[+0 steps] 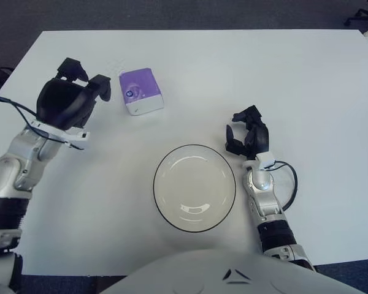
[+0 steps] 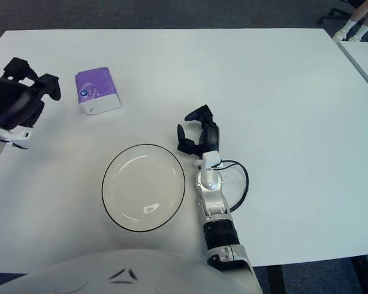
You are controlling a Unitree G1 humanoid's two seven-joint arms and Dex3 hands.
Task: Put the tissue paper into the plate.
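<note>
At the far left, the left hand (image 1: 67,101) is raised over the white table (image 1: 306,92), its dark palm turned downward and its black fingers (image 1: 101,87) spread apart and holding nothing; the fingertips point toward the pack and stop just short of it, with a strip of bare table between them. The forearm runs back toward the lower left edge, with a black cable looping beside it. Just to the right of that hand lies the tissue pack (image 1: 140,90), a small purple packet with a white front edge and a round mark on its top; it lies flat on the table in the upper left part, slightly turned, and nothing touches it. Nearer the robot and toward the middle is the plate (image 1: 194,187), a round, shallow, pale dish with a dark rim, upright and with nothing in it; it is well apart from the pack, so the tissue is still outside the plate. Right of the plate, near its upper right rim, is the right hand (image 1: 248,136), with its fingers loosely curled around nothing; whether it touches the table cannot be told. Its silver forearm stretches back toward the bottom edge, with a thin black cable curving out on its right side.
</note>
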